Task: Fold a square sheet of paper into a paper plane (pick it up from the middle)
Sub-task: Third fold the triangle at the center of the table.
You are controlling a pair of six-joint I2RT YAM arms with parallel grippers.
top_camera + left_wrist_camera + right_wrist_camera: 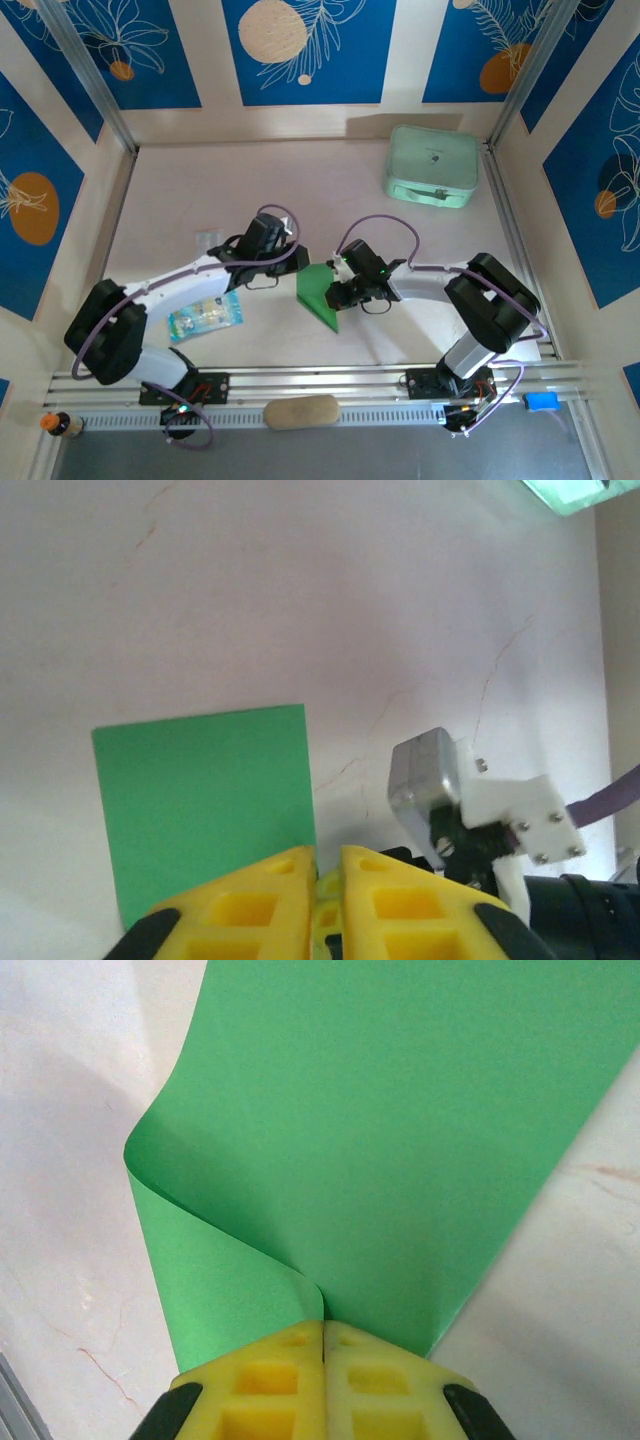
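Observation:
The square sheet of paper (pixel 318 296) is bright green and lies between my two grippers in the middle of the table. My right gripper (pixel 323 1325) is shut on the sheet's near edge (pixel 380 1140), pinching a curled-over flap, with the rest spreading away from the fingers. In the top view the right gripper (pixel 337 292) is at the sheet's right side. My left gripper (pixel 328 858) stands at the sheet's (pixel 205 800) left edge, its yellow fingers a narrow slit apart with bare table showing between them. From above, the left gripper (pixel 303 262) is at the sheet's far corner. The paper plane is out of view.
A pale mint-green case (pixel 432 165) stands at the back right. A clear packet with blue print (pixel 205 315) lies under the left arm. A tan oblong pad (pixel 300 411) rests on the front rail. The right arm's wrist block (pixel 470 800) sits close beside my left fingers.

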